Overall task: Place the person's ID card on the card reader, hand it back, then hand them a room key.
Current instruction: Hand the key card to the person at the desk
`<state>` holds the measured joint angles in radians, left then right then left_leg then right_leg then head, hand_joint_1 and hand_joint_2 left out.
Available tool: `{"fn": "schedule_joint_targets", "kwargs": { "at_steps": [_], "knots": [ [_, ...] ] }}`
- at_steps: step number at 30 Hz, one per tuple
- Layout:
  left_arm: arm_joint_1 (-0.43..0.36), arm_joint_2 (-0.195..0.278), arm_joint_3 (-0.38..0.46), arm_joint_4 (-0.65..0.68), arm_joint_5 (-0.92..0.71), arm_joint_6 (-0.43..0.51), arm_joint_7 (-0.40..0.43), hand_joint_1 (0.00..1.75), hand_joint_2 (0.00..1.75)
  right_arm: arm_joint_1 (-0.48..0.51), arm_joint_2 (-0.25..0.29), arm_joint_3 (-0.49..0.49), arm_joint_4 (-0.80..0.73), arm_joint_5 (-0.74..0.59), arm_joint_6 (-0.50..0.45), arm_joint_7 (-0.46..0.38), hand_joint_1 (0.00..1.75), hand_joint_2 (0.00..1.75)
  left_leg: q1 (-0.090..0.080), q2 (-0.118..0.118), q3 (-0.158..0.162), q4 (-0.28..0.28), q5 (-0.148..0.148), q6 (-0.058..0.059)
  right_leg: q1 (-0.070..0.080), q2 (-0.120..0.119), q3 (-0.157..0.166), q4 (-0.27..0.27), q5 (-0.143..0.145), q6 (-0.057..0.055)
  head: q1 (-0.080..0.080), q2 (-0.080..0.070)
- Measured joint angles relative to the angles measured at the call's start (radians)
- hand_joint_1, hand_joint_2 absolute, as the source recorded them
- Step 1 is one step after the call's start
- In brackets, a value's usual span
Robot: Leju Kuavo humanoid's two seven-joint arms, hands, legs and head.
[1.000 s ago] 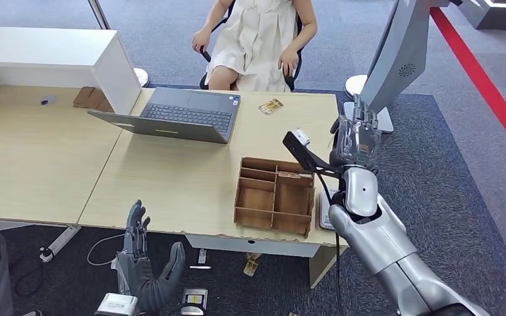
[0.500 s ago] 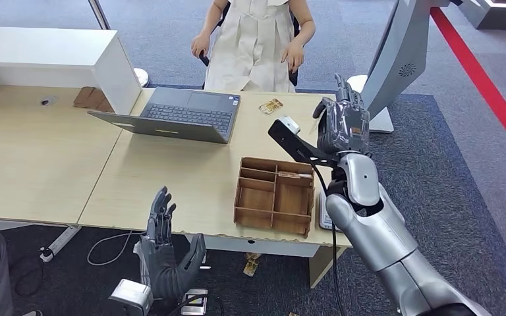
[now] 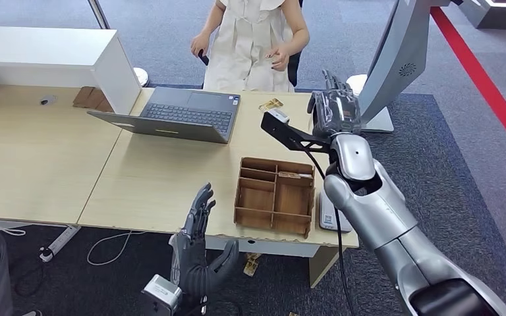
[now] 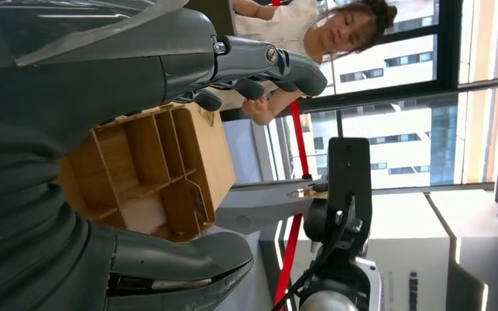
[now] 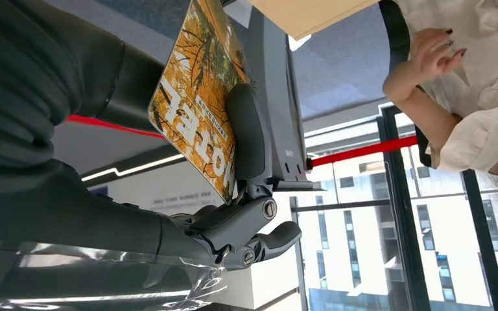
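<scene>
Pinching a flat orange-and-yellow printed card between thumb and fingers, my right hand is hovering at two o'clock over the pale wooden table, the card's long axis lying along my fingers. My left hand is hanging open, fingers spread, at six o'clock.

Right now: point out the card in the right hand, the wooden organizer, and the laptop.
card [image 5: 198, 97], right wrist view, on its orange printed face.
wooden organizer [image 3: 273, 227], head view, on its front wall.
laptop [image 3: 191, 112], head view, on the keyboard.
</scene>
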<state>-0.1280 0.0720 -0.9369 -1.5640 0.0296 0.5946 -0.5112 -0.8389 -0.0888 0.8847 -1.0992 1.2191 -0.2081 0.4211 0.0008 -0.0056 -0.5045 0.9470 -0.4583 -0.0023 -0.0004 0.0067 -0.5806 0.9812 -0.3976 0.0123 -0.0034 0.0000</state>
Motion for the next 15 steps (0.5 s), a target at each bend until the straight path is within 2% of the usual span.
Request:
{"fn": "schedule_joint_targets", "kwargs": {
  "at_steps": [15],
  "knots": [
    [-0.072, -0.005, -0.09, 0.07, 0.044, 0.003, -0.016, 0.0, 1.75, -0.127, 0.046, 0.053, 0.198, 0.061, 0.025, 0.008, 1.75, 1.75, 0.0, 0.0, 0.0, 0.0, 0.0, 0.0, 0.0, 0.0, 0.0, 0.0, 0.0, 0.0, 0.0, 0.0]
  ]
}}
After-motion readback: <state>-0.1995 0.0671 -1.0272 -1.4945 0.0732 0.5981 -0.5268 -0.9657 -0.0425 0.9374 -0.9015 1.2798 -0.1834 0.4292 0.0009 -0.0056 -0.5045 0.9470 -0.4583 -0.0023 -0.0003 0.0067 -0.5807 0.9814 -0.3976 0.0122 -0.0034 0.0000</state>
